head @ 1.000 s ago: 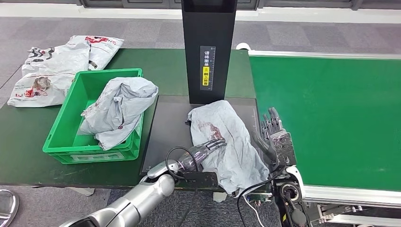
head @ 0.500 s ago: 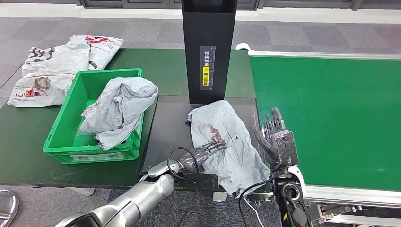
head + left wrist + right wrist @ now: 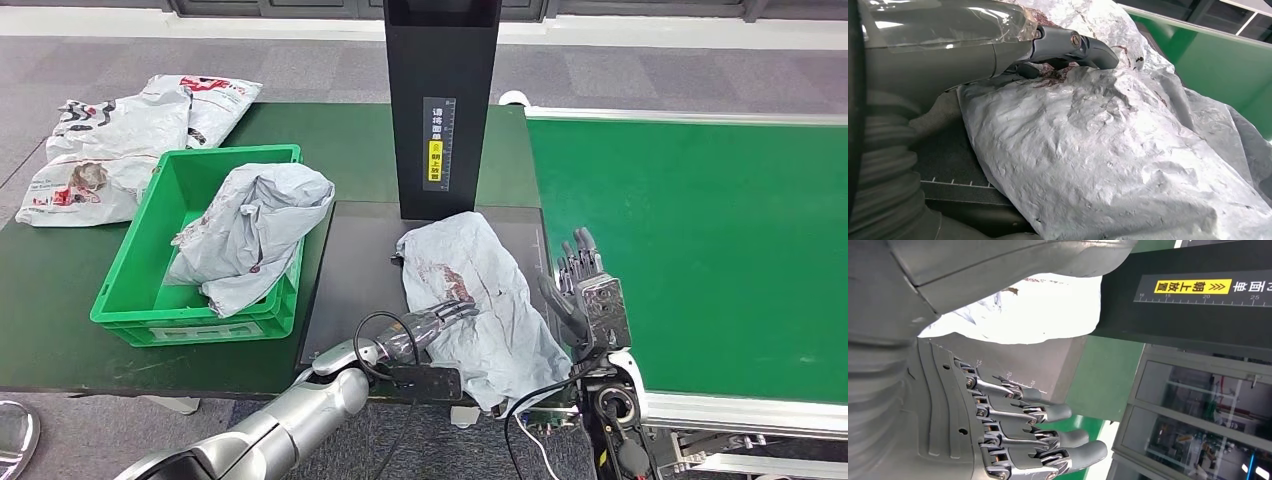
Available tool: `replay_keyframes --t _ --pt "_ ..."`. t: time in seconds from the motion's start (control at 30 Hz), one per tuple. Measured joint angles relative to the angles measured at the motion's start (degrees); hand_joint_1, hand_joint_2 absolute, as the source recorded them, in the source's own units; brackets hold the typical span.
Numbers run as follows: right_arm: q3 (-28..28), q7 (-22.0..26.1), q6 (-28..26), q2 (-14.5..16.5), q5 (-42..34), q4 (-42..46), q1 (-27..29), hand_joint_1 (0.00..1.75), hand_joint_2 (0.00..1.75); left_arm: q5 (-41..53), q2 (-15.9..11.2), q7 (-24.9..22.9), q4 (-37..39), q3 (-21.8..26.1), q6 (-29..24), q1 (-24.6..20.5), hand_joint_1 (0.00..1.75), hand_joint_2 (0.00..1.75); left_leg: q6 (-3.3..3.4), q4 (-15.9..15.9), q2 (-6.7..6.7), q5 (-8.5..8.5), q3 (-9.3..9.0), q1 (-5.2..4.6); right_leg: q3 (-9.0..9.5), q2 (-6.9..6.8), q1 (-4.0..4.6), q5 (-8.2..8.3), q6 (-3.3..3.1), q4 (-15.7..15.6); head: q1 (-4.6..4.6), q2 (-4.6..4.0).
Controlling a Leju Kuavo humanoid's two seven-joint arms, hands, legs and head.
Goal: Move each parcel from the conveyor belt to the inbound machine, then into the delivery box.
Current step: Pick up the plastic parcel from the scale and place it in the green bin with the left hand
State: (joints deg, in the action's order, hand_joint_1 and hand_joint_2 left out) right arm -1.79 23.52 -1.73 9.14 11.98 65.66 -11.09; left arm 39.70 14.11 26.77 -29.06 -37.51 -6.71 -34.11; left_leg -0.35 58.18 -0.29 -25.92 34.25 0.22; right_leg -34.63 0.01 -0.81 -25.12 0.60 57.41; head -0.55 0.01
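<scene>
Parcel handling has reached the inbound machine: the crumpled grey plastic mailer bag [image 3: 478, 300] lies on the dark scanning plate [image 3: 350, 270] at the foot of the tall black scanner column [image 3: 441, 105], its near edge hanging over the plate's front lip. Over the last second little has changed; the left hand [image 3: 432, 322] has kept its place on the bag's near left side while the right hand [image 3: 583, 292] has edged slightly away from the bag's right edge, which I read as the right hand being done and the left preparing to take over. The left hand rests on top of the wrinkled film with its fingers laid roughly flat; the left wrist view shows the thumb pressed against the surface, but whether any film is actually pinched cannot be told. The right hand stands upright just beside the bag, fingers extended and apart, holding nothing. A second grey bag [image 3: 250, 235] already sits in the green plastic crate [image 3: 135, 290] to the left, where this one likely goes next.
</scene>
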Motion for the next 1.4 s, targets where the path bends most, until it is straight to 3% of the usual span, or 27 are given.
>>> replay_keyframes --t 0.37,0.5,0.63,0.77,1.0,1.4 --pt "0.0 0.0 0.0 0.0 0.0 0.0 0.0 0.00 1.75 0.0 0.0 0.0 0.0 0.0 0.0 0.0 0.00 1.75 0.00 0.0 0.00 0.00 0.00 0.00 0.00 0.00 0.00 0.00 0.00 0.0 0.00 0.00" --pt "0.0 0.1 -0.1 0.0 0.1 0.0 0.0 0.00 1.75 -0.5 0.0 -0.4 0.0 0.0 -1.3 0.0 1.75 1.75 0.00 0.0 0.00 0.00 0.00 0.00 0.00 0.00 0.00 0.00 0.00 0.0 0.00 0.01" --pt "-0.7 0.2 -0.1 0.7 1.5 0.7 0.9 0.00 1.75 -4.5 -0.1 -4.1 -1.1 1.5 -7.9 -1.3 1.75 1.75 -0.02 0.0 -0.03 0.03 0.01 0.01 -0.01 -0.04 0.01 0.01 -0.01 0.0 0.01 0.00" --pt "-2.0 -0.1 1.2 2.0 3.3 2.5 2.1 0.00 1.75 -3.0 -0.5 -6.3 -3.4 4.5 -6.4 -3.7 1.75 1.75 -0.04 0.0 -0.04 0.04 0.01 0.01 -0.01 -0.05 0.01 0.01 -0.01 0.0 0.00 -0.01" --pt "-3.3 -0.1 1.8 2.9 4.1 3.1 2.2 0.00 1.75 0.8 -0.6 -6.4 -4.6 7.2 -6.9 -3.9 1.75 1.75 -0.04 0.0 -0.02 0.05 0.01 0.01 -0.01 -0.04 0.00 0.01 -0.02 0.0 0.01 0.00" --pt "-4.0 -0.2 2.0 3.5 4.6 4.0 2.5 0.00 1.75 3.9 -0.6 -7.2 -5.4 7.9 -7.2 -3.7 1.75 1.75 -0.05 0.0 -0.03 0.04 0.01 0.01 -0.01 -0.04 0.00 0.01 -0.02 0.0 0.00 -0.01"
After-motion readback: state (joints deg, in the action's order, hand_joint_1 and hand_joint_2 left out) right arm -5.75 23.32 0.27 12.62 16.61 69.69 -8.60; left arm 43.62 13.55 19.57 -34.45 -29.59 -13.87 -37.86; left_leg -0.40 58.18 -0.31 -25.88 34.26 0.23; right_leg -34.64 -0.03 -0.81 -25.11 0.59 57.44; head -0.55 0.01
